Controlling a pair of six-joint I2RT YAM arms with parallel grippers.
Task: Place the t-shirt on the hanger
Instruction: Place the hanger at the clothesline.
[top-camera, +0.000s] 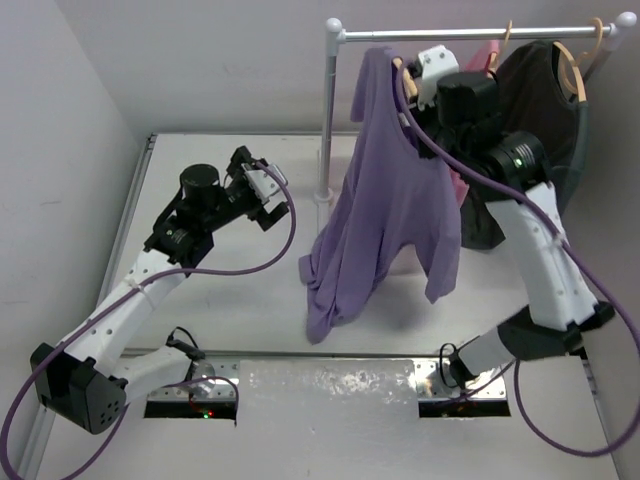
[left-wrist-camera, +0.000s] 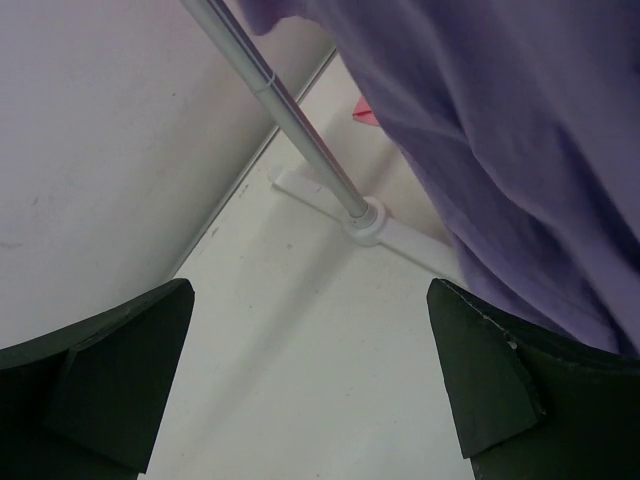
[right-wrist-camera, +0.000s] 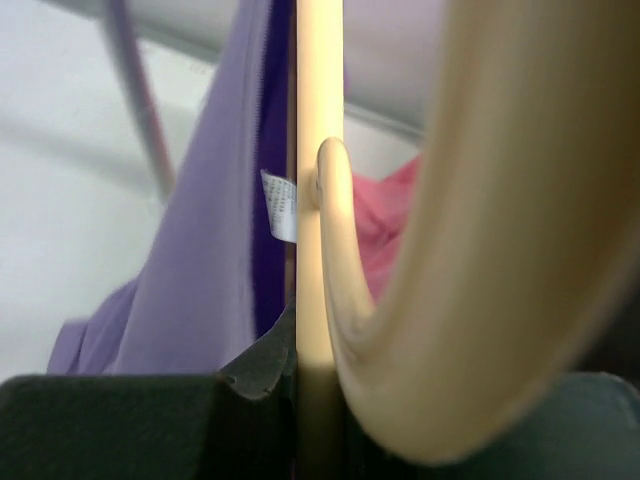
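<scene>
**A:** How did the jaws stand?

**B:** The left gripper (left-wrist-camera: 310, 375) had its jaws spread wide with nothing between them. Only bare table (left-wrist-camera: 300, 340) showed in the gap. The right gripper (right-wrist-camera: 320, 410) was nearly closed, and its dark fingers (right-wrist-camera: 130, 420) pinched the tan wood of the hanger (right-wrist-camera: 318, 260).

**A:** And the t-shirt?

**B:** The t-shirt (top-camera: 385, 200) hung from the hanger up by the right gripper, just under the rail. The lavender cloth fell in one long drape towards the table. In the right wrist view it lay against the hanger's left side, with a small white label (right-wrist-camera: 280, 205) showing inside the collar.

**A:** Did the hem reach the table?

**B:** From above it looked close to the surface, but I could not tell whether it touched.

**A:** What stood around it?

**B:** The rack pole (top-camera: 328, 120) rose just left of the shirt, and its white foot (left-wrist-camera: 365, 225) sat on the table ahead of the left gripper. Behind the right arm, a pink garment (top-camera: 488, 55) and a dark shirt (top-camera: 535, 95) hung on the same rail. The left arm was high over the table, well apart from the hanger, with its open jaws pointed towards the pole and the hanging cloth.
</scene>
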